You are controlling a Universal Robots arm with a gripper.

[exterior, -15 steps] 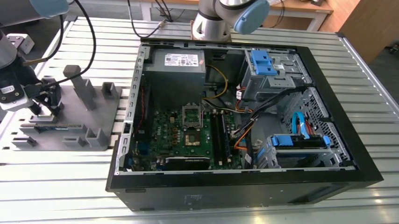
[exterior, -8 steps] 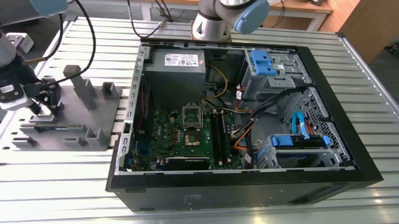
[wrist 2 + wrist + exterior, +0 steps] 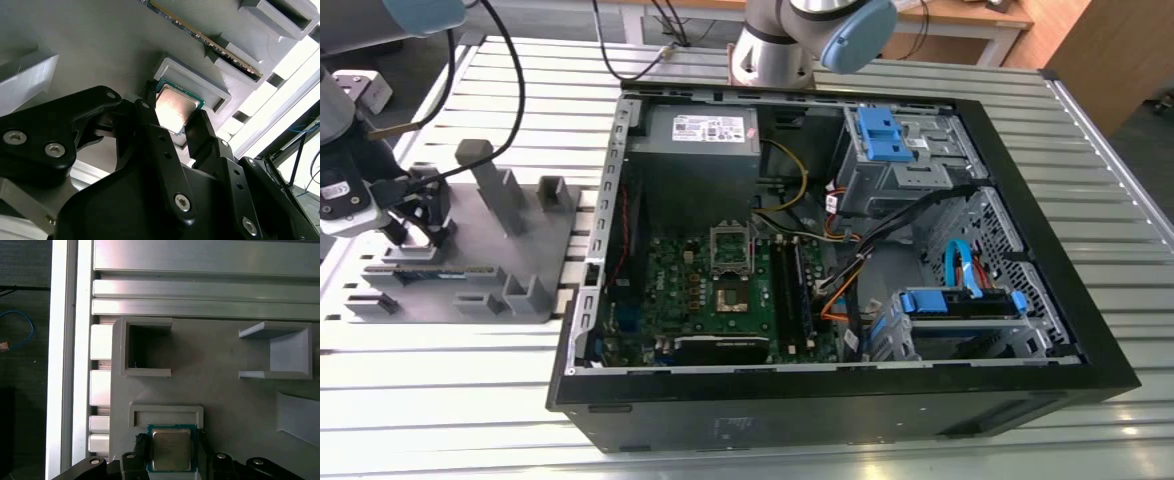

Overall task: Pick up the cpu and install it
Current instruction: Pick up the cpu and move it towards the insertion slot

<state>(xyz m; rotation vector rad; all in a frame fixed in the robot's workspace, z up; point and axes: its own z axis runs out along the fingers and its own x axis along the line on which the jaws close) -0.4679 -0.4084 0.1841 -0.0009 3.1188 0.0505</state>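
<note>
The cpu (image 3: 174, 106) (image 3: 171, 450), a small square chip with a pale metal top and a green edge, lies in a shallow pocket of the grey holder block (image 3: 494, 262) (image 3: 100, 45) (image 3: 220, 390). My gripper (image 3: 414, 225) (image 3: 172, 112) (image 3: 171, 442) hangs over that block at the exterior view's left. In both wrist views its black fingers (image 3: 150, 120) (image 3: 141, 445) press against two opposite sides of the chip. The open computer case (image 3: 854, 385) lies to the exterior view's right, with the green motherboard (image 3: 680, 285) and its dark socket frame (image 3: 731, 265) inside.
Tall grey posts (image 3: 494, 180) rise from the holder block near my gripper. A memory stick (image 3: 200, 37) rests in a slot of the block. Cables (image 3: 841, 285), blue drive cages (image 3: 887, 135) and a power supply (image 3: 694, 135) crowd the case. A second arm's base (image 3: 781, 45) stands behind it.
</note>
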